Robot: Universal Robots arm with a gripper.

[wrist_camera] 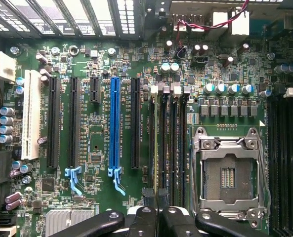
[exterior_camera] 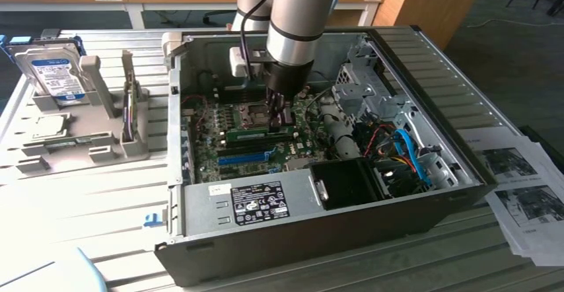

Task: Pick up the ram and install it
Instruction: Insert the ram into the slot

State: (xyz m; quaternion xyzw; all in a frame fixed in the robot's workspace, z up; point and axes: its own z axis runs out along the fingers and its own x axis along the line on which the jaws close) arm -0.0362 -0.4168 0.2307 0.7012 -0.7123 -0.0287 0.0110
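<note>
The ram is a thin green stick standing on edge along the memory slots of the motherboard, inside the open computer case. My gripper reaches straight down into the case, and its dark fingers are shut on the ram near the end towards the exterior view's right. In the wrist view my gripper has its fingertips pressed close together over the black memory slots, between the blue slot and the CPU socket.
A grey holder at the exterior view's left carries a hard drive. Printed sheets lie at the right. Inside the case are the power supply, a black fan housing and blue and red cables.
</note>
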